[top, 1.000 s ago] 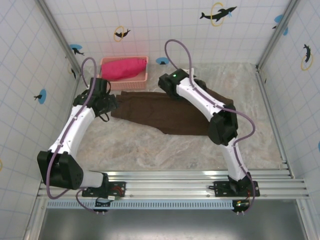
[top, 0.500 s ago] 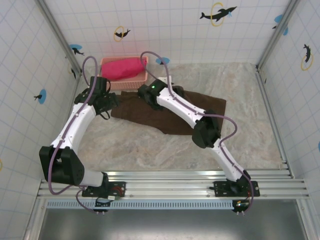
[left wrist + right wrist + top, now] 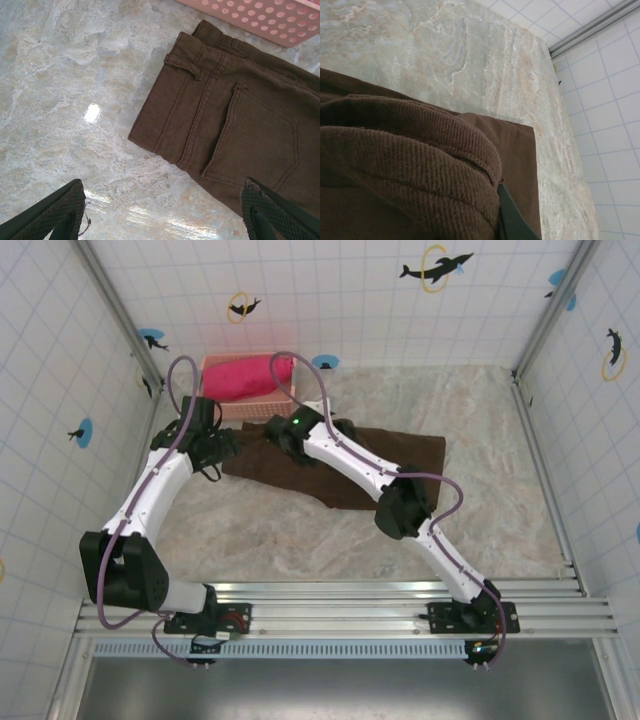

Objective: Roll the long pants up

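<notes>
Swung left since a second ago: right tool (image 3: pixel 273 432), clamped narrow on a bunched fold of the long pants (image 3: pixel 285 472), fingertips buried under ribbed brown cloth. Spread flat on the marble surface (image 3: pixel 300 530), long axis left to right, waistband and back pocket at the left end, close to the pink basket (image 3: pixel 250 408). Middle hidden under the right arm. Left tool (image 3: pixel 160 220) spread wide, hovering just off the waistband. Open room along the near and right edges.

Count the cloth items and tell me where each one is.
2. The long pants lie spread mid-table; the pink cloth sits in the basket at the far left. Others may hide beneath it.
</notes>
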You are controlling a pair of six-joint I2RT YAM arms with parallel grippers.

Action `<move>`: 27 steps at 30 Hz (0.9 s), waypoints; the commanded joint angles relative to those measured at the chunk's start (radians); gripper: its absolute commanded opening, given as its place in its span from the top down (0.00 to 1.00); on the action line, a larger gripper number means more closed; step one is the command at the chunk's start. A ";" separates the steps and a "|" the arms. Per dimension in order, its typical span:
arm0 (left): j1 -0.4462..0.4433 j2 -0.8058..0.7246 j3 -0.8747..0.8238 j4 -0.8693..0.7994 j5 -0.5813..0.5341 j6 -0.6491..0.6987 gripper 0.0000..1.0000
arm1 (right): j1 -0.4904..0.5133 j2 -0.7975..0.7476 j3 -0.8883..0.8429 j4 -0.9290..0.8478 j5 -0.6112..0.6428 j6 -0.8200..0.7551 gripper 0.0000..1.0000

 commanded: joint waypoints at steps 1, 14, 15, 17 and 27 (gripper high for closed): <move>0.006 -0.024 -0.010 -0.008 -0.008 0.021 0.18 | 0.009 0.000 0.038 0.102 -0.017 -0.079 1.00; 0.007 -0.109 -0.131 -0.001 0.000 -0.023 0.18 | 0.050 -0.002 0.043 0.319 0.016 -0.307 1.00; 0.007 -0.117 -0.135 -0.003 -0.002 -0.025 0.18 | 0.051 -0.001 0.043 0.333 0.012 -0.318 1.00; 0.007 -0.131 -0.144 -0.007 -0.002 -0.028 0.18 | 0.055 0.003 0.044 0.372 0.004 -0.349 1.00; 0.007 -0.167 -0.159 -0.034 -0.018 -0.030 0.18 | 0.064 0.035 0.107 0.434 -0.026 -0.428 1.00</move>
